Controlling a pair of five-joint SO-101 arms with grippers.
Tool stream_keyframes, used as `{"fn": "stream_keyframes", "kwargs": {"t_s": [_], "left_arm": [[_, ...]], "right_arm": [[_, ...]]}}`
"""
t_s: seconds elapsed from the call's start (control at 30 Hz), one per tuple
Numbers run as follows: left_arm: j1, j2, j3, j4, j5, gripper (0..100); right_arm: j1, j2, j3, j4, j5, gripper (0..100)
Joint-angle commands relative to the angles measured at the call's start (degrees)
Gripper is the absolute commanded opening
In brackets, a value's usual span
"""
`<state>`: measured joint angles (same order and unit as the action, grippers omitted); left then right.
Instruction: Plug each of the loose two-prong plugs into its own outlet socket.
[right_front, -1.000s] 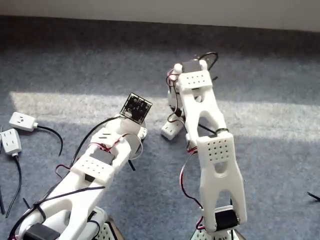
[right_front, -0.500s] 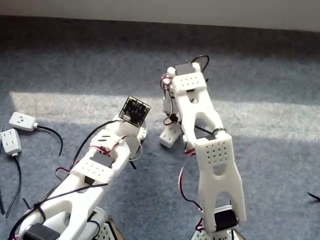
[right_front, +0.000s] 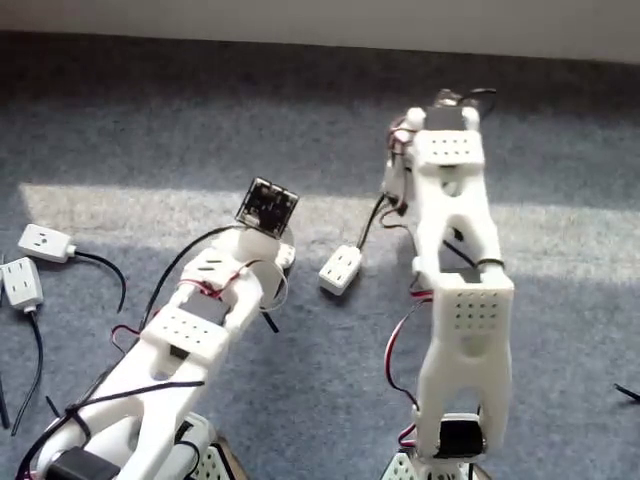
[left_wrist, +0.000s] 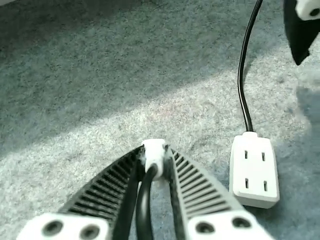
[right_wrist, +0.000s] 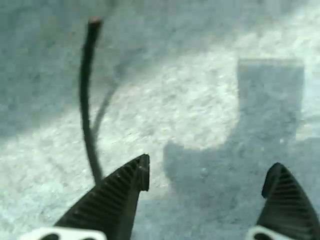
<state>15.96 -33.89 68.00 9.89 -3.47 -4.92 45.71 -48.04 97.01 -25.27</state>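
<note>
The left fingers (left_wrist: 125, 185) clamp a white plug (left_wrist: 154, 156). The right fingers (right_wrist: 126, 182) gape empty: they have left the socket block (right_front: 341, 269) and swung off toward its one o'clock. The block now lies unheld on the carpet (right_front: 150, 130), at about the plug's three o'clock.

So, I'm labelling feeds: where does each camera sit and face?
High view: fixed overhead, facing down at carpet; left arm and right arm show.
Left wrist view: on left arm, facing past left gripper, shut on plug, toward outlet block.
Right wrist view: on right arm, facing carpet and cord past open right gripper.
Shared: high and left wrist views both show the outlet block.
</note>
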Motion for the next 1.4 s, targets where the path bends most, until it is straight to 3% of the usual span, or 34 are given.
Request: {"fn": "stream_keyframes", "kwargs": {"t_s": [0.0, 0.1, 0.33, 0.43, 0.53, 0.8, 0.97, 1.07, 1.13, 1.37], "left_arm": [[-0.4, -1.4, -10.9, 13.5, 4.3, 1], [-0.5, -1.4, -12.0, 15.4, 6.2, 1], [-6.5, -1.8, -15.5, 15.7, 27.2, 1], [-7.3, -1.6, -15.4, 15.6, 29.0, 1], [-6.3, -2.0, -14.1, 15.7, 29.7, 1], [3.5, -14.1, -5.3, 15.5, 43.1, 1], [5.3, -26.2, 3.4, 13.5, 43.5, 1], [3.3, -32.0, 9.5, 11.3, 38.1, 1], [2.7, -34.5, 11.8, 7.2, 38.6, 1], [3.5, -30.5, 11.2, 4.7, 36.9, 1]], "right_arm": [[7.5, -3.0, 2.1, -0.7, 0.6, 35.3], [9.9, -0.1, 4.3, -1.7, 1.0, 35.3], [9.7, 5.3, 4.4, -4.2, 0.6, 35.3], [10.0, 8.8, 4.4, -7.9, 0.6, 35.3], [10.0, 11.3, 3.3, -7.1, 0.5, 35.3], [9.7, 11.7, 1.8, -7.1, 0.5, 35.3], [9.7, 11.7, 1.8, -7.1, 0.5, 35.3], [9.7, 11.7, 1.8, -7.1, 0.5, 35.3], [9.6, 11.7, 1.8, -7.2, 0.5, 35.3], [9.1, 11.7, 1.7, -7.2, 0.8, 35.3]]}}
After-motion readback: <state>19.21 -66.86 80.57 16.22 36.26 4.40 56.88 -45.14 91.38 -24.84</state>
